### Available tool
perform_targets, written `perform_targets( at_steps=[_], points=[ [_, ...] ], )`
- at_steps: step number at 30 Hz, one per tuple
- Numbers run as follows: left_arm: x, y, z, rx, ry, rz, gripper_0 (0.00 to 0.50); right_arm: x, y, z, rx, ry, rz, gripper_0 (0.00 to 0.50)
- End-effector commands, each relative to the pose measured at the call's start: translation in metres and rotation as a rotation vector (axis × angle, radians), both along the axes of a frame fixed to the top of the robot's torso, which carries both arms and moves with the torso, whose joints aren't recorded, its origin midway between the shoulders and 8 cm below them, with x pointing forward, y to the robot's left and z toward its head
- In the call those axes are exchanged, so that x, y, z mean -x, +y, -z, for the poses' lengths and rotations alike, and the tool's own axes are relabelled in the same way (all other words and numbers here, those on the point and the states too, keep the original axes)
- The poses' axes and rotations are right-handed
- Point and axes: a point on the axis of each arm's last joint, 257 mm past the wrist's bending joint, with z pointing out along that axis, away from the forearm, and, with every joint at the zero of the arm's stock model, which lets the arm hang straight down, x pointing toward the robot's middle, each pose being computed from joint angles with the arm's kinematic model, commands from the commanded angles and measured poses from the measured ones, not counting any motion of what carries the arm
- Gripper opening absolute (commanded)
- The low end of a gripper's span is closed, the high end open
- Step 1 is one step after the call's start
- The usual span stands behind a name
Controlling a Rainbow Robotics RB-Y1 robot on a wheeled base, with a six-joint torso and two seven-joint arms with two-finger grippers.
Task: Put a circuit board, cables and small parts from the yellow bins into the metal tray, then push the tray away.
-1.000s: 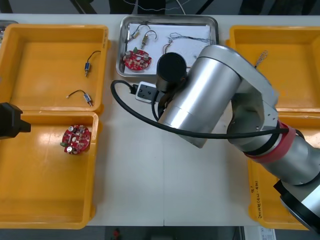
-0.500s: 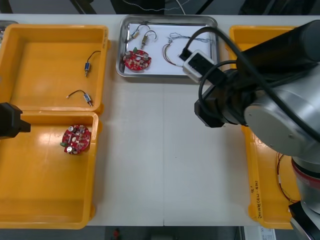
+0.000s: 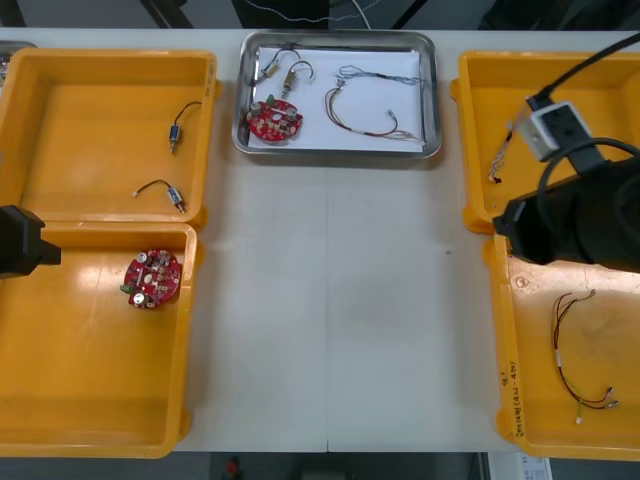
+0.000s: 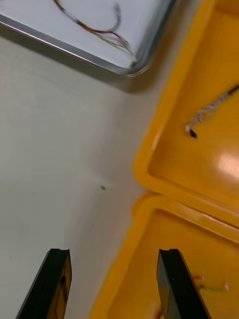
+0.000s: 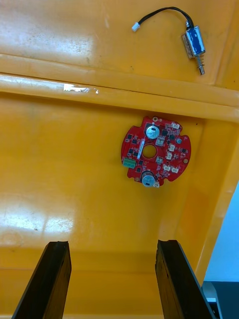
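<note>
right gripper (image 4: 113, 254), jaws wide and empty, hangs at three o'clock; left gripper (image 5: 112, 244) wide at nine. i'd push the shiny rectangular metal tray (image 3: 340, 151) at twelve squarely, mid-rim.

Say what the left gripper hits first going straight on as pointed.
Likely the round red circuit board lying ahead of the open left gripper, or the floor of the yellow bin beside it; depth is unclear.

Left gripper (image 5: 112, 244), fingers apart, hangs over a round red circuit board (image 5: 155, 151). A black-cabled small metal part (image 5: 193, 42) lies in the adjoining yellow plastic bin (image 5: 59, 30).
</note>
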Motion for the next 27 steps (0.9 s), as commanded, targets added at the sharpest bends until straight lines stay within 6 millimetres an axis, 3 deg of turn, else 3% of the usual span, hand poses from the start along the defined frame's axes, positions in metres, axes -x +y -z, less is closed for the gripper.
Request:
perform_targets(
  at_steps=[1,6,15,27],
  points=[
    [0.006,0.013,-0.009,-0.098,-0.015,0.084,0.500,0.016,-0.060,-0.003,0.006,0.003,0.121,0.500],
    [0.006,0.013,-0.009,-0.098,-0.015,0.084,0.500,0.035,-0.104,0.005,-0.019,0.046,0.208,0.500],
    [0.006,0.013,-0.009,-0.098,-0.015,0.084,0.500,0.049,-0.155,0.033,-0.098,0.169,0.328,0.500],
    [0.006,0.013,-0.009,-0.098,-0.015,0.084,0.500,0.028,-0.171,0.044,-0.153,0.234,0.381,0.500]
  ],
)
